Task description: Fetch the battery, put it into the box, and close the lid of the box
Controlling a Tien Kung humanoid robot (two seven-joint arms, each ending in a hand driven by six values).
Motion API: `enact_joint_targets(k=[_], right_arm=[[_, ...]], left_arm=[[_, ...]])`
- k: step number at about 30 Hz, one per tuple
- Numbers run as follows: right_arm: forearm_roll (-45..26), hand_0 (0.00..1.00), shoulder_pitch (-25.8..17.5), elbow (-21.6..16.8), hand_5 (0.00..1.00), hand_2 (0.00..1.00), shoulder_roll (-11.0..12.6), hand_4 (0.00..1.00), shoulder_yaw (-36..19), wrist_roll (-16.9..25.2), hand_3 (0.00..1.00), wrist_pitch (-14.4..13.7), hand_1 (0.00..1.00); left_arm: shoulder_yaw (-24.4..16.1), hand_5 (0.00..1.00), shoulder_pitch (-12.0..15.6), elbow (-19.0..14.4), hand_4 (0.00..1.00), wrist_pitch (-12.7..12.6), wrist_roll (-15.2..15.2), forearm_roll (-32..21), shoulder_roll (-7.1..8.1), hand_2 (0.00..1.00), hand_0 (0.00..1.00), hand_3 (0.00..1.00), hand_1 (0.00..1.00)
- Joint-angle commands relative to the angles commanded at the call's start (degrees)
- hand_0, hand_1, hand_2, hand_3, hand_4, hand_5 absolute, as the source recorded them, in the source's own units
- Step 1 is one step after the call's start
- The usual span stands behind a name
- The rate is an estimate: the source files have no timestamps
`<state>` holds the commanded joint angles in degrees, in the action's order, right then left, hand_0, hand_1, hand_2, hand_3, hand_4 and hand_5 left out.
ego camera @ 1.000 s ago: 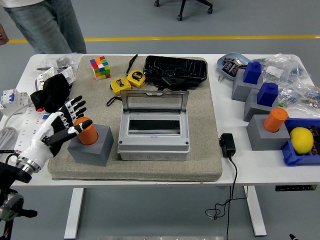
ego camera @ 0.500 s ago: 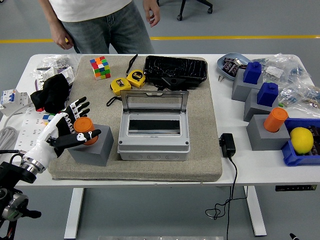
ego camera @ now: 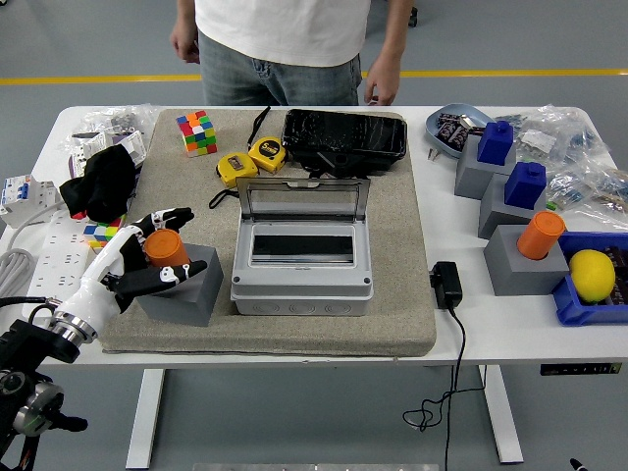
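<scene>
An orange cylindrical battery [ego camera: 165,251] stands upright in a grey block [ego camera: 186,294] at the front left of the mat. My left hand [ego camera: 177,242] comes in from the lower left. Its fingers reach out behind the battery and the thumb lies across in front, not yet closed on it. The grey box [ego camera: 302,280] sits mid-mat with its clear lid [ego camera: 304,201] standing open at the back, and the inside looks dark and bare. My right hand is out of view.
A person stands at the far edge with both hands hanging, one [ego camera: 381,86] just above a black case [ego camera: 343,139]. A Rubik's cube [ego camera: 197,131], yellow tape measures [ego camera: 250,160] and a black glove [ego camera: 101,183] lie at the left. Grey blocks with a second orange battery [ego camera: 541,234], a lemon [ego camera: 592,274] and a power adapter [ego camera: 446,285] are at the right.
My left hand has moved from beside the battery to around it, its fingers still mostly open. The person has walked from the far left to the middle of the far side.
</scene>
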<state>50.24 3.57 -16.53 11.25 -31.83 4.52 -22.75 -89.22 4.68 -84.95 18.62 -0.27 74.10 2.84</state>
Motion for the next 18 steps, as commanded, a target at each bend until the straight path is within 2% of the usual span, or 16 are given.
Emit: enact_joint_targets(k=[1, 6, 7, 12, 13, 18], right_arm=[[0.00, 0.815, -0.01, 0.00, 0.998, 0.777, 0.01, 0.998, 0.03, 0.00, 0.778, 0.01, 0.808], [-0.02, 0.815, -0.02, 0.02, 0.998, 0.777, 0.06, 0.998, 0.02, -0.01, 0.778, 0.03, 0.808], [-0.02, 0.815, -0.04, 0.04, 0.998, 0.776, 0.06, 0.998, 0.04, -0.02, 0.778, 0.03, 0.807], [0.06, 0.815, -0.08, 0.02, 0.998, 0.776, 0.05, 0.998, -0.10, -0.05, 0.778, 0.03, 0.807], [0.08, 0.815, -0.08, 0.02, 0.998, 0.775, 0.04, 0.998, -0.14, -0.05, 0.777, 0.03, 0.807], [0.12, 0.815, -0.11, 0.04, 0.998, 0.775, 0.05, 0.998, -0.27, -0.07, 0.777, 0.00, 0.807]], left_arm=[[0.01, 0.002, 0.00, 0.02, 0.998, -0.19, -0.07, -0.05, 0.01, 0.638, 0.817, 0.577, 0.798], [0.21, 0.002, -0.05, 0.18, 0.998, -0.94, -0.22, -0.34, 0.14, 0.638, 0.817, 0.577, 0.798], [0.32, 0.002, -0.04, 0.21, 0.998, -1.06, -0.23, -0.45, 0.15, 0.492, 0.739, 0.478, 0.702], [1.02, 0.002, -0.04, 0.32, 0.998, -2.05, -0.42, -1.17, 0.08, 0.492, 0.739, 0.478, 0.702], [1.13, 0.002, -0.03, 0.33, 0.998, -2.22, -0.46, -1.28, 0.06, 0.453, 0.696, 0.430, 0.663], [2.04, 0.002, -0.03, 0.59, 0.998, -3.76, -0.94, -2.14, 0.16, 0.453, 0.696, 0.430, 0.663]])
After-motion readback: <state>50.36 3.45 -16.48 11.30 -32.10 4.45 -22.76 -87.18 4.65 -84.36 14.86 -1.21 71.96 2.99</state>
